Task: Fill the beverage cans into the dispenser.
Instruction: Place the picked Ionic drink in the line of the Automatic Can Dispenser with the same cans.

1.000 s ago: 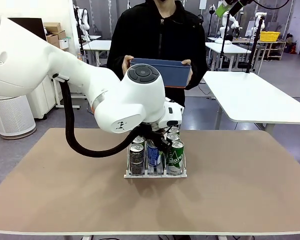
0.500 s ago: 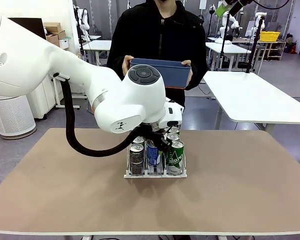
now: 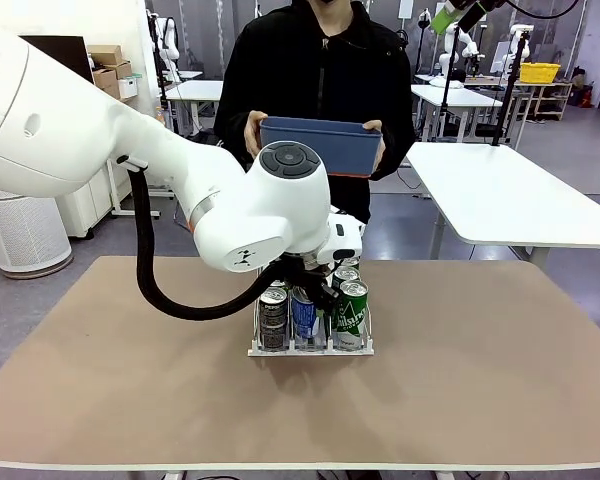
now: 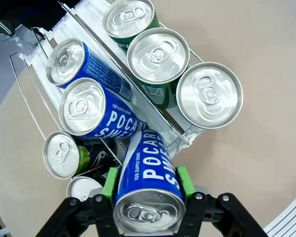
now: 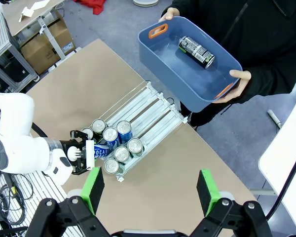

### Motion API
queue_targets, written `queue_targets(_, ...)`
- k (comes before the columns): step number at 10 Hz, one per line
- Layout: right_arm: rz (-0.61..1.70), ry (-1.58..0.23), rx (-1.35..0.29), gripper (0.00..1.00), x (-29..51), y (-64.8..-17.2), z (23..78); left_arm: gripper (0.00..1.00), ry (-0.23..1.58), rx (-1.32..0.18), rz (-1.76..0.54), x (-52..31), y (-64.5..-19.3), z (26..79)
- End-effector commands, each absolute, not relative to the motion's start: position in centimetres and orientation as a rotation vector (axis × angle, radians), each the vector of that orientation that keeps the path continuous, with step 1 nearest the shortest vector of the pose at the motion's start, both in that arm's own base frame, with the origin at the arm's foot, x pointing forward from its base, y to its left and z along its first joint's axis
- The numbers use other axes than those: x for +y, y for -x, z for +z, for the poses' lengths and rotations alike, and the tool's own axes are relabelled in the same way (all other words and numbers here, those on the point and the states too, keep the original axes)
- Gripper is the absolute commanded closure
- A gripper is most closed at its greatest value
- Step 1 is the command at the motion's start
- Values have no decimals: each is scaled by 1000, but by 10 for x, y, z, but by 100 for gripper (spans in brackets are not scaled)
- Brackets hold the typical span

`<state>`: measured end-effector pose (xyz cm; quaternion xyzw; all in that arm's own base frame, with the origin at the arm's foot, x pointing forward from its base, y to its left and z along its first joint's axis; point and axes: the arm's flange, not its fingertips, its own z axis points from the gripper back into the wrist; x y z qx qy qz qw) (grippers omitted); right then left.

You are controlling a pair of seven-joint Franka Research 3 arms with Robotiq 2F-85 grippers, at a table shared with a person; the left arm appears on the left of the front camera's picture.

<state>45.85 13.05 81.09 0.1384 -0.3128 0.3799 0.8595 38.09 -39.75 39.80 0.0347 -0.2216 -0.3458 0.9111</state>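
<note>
My left gripper [image 4: 148, 185] is shut on a blue can [image 4: 147, 168] with white lettering and holds it tilted over the front end of the dispenser [image 4: 185, 139]. The right lane holds three green cans [image 4: 158, 54]. Two blue cans [image 4: 84, 106] stand in the middle lane and dark cans [image 4: 64, 155] in the left lane. In the front view the left gripper [image 3: 306, 290] hangs just above the dispenser [image 3: 310, 350] at the table's middle. My right gripper [image 5: 149, 192] stands open high above the table, nothing between its pads.
A person at the far side holds a blue bin [image 3: 320, 145] in both hands. The bin [image 5: 187, 64] has one black can [image 5: 196, 52] lying in it. The left arm's large white joint [image 3: 270, 210] looms over the dispenser. Bare table lies to both sides.
The left arm has shifted slightly, bringing the held blue can a little lower over the dispenser. The right gripper has stayed open.
</note>
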Motion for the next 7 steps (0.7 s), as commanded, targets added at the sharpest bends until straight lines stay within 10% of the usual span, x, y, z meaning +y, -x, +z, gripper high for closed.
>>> queue_targets(1, 797, -291, -652, 0, 130, -457, 810, 42, -9, -478, -723, -398, -385, 407)
queue_targets(7, 797, -291, -652, 0, 130, -457, 810, 42, -29, -362, -738, -404, -386, 403)
